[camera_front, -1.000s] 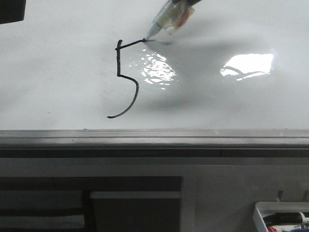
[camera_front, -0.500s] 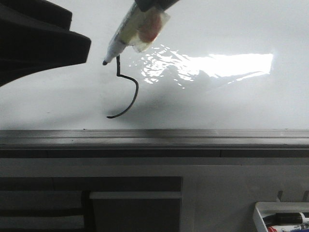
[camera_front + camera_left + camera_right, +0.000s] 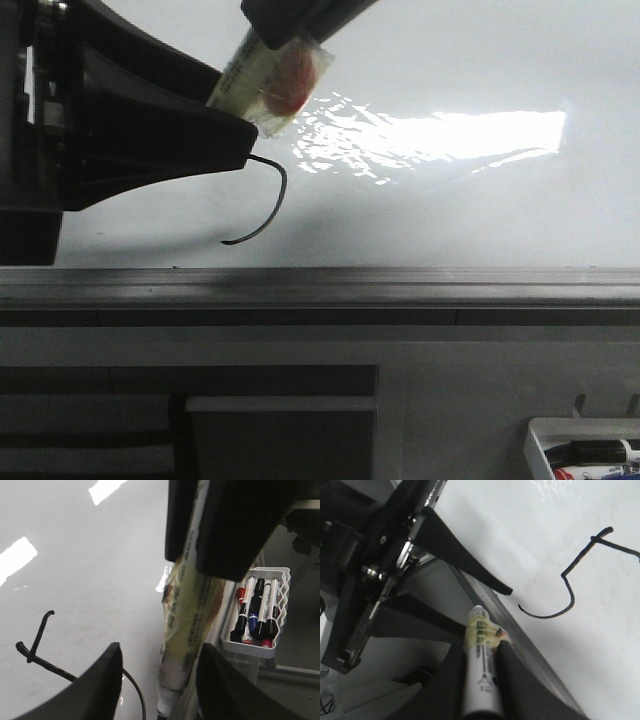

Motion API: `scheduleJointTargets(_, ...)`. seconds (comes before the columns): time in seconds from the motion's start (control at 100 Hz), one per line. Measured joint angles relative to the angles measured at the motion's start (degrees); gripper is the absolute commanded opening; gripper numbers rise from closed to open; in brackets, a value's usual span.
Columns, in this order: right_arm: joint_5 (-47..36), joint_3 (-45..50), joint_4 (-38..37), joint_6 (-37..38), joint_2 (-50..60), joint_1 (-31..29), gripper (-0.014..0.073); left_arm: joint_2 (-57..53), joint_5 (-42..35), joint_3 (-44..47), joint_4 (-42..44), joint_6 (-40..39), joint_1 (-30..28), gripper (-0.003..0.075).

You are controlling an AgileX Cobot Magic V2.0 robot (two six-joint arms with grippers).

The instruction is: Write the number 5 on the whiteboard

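Observation:
The whiteboard [image 3: 450, 220] bears the black number 5 [image 3: 276, 200]. In the front view only its curved tail shows; my left gripper [image 3: 232, 118] hides its top. The whole digit shows in the right wrist view [image 3: 572, 587], and part of it in the left wrist view [image 3: 37, 642]. My right gripper [image 3: 482, 649] is shut on a white marker [image 3: 479, 680] wrapped in yellowish tape, its tip off the board. My left gripper [image 3: 160, 649] is open, one finger on each side of the marker's [image 3: 187, 615] tip end, apart from it.
A grey metal rail [image 3: 400, 285] runs along the board's lower edge. A small white tray [image 3: 260, 647] with several markers sits beyond that edge; in the front view it [image 3: 540, 435] is at the lower right. A glare patch [image 3: 480, 135] lies on the board.
The marker has lifted off the 5's top stroke and moved left. My left gripper has come in from the left and now straddles the marker's tip end, covering the digit's top.

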State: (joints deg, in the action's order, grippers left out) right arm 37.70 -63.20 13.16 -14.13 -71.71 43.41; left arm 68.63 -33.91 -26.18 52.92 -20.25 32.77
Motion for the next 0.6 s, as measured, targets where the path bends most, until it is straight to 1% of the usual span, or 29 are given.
scheduleJointTargets(0.01,0.0,0.0,0.0,0.0,0.0,0.0,-0.0061,0.0,0.0,0.0,0.0,0.0,0.0,0.0096)
scheduleJointTargets(0.02,0.0,0.0,0.0,0.0,0.0,0.0,-0.0061,0.0,-0.1,0.0,0.3,0.0,0.0,0.0047)
scheduleJointTargets(0.03,0.0,0.0,-0.1,0.0,0.0,0.0,-0.0061,0.1,-0.1,0.0,0.4,0.0,0.0,0.0047)
scheduleJointTargets(0.04,0.0,0.0,-0.1,0.0,0.0,0.0,-0.0061,0.1,-0.1,0.0,0.6,0.0,0.0,0.0015)
scheduleJointTargets(0.06,0.0,0.0,-0.1,0.0,0.0,0.0,-0.0061,0.3,-0.1,0.0,0.9,0.0,0.1,-0.0023)
scheduleJointTargets(0.22,0.5,0.0,-0.2,0.0,0.0,0.0,-0.0061,0.8,-0.8,-0.1,2.9,0.4,0.3,-0.0020)
scheduleJointTargets(0.45,0.6,0.0,-0.2,0.0,0.0,0.0,-0.0054,0.8,-0.9,-0.1,3.1,0.4,0.5,-0.0020)
scheduleJointTargets(0.5,0.6,0.0,-0.2,0.0,0.0,0.0,-0.0004,0.8,-0.9,-0.1,3.1,0.4,0.5,-0.0020)
scheduleJointTargets(0.52,0.6,0.0,-0.2,0.0,0.0,0.0,0.0034,0.8,-0.9,-0.1,3.1,0.3,0.5,-0.0020)
scheduleJointTargets(0.54,0.5,0.0,-0.2,0.0,0.0,0.0,0.0083,0.8,-0.9,-0.1,3.1,-0.1,0.5,-0.0020)
scheduleJointTargets(0.55,0.4,0.0,-0.2,0.0,0.0,0.0,0.0121,0.8,-0.9,-0.1,3.1,-0.3,0.5,-0.0020)
scheduleJointTargets(0.57,0.2,0.0,-0.4,0.0,0.0,0.0,0.0161,0.8,-0.9,-0.1,3.1,-0.9,0.5,-0.0020)
scheduleJointTargets(0.6,-0.2,0.0,-0.7,0.0,0.0,0.0,0.0272,0.8,-0.9,-0.1,3.1,-1.7,0.5,-0.0020)
